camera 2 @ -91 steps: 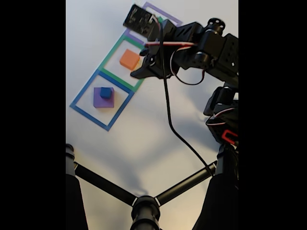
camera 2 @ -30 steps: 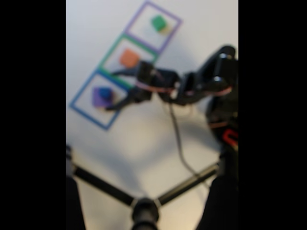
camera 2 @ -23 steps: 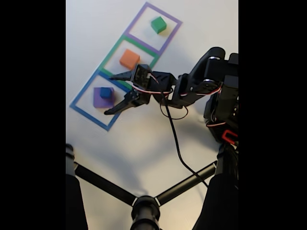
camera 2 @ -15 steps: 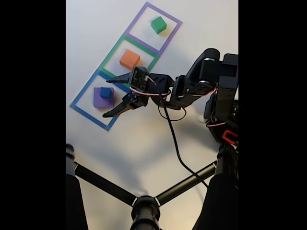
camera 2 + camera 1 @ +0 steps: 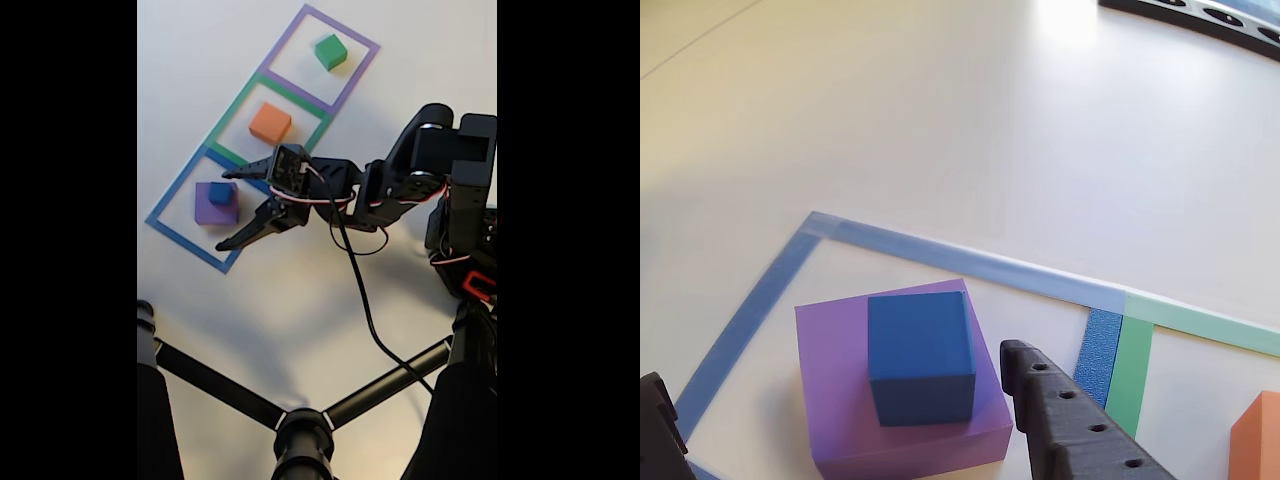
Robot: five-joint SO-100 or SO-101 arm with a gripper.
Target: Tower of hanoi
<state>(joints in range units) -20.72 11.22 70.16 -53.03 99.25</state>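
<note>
Blue cube (image 5: 920, 355) sits on the purple block (image 5: 840, 400), with the gripper (image 5: 231, 206) spread wide beside them

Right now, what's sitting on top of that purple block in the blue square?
A small blue cube rests on the flat purple block, toward its back edge. The patch of purple beneath the cube is covered. The open hand is beside the stack, not touching it.

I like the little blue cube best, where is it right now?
The blue cube sits on the purple block inside the blue square, at the fixed view's left, just left of the open end effector.
</note>
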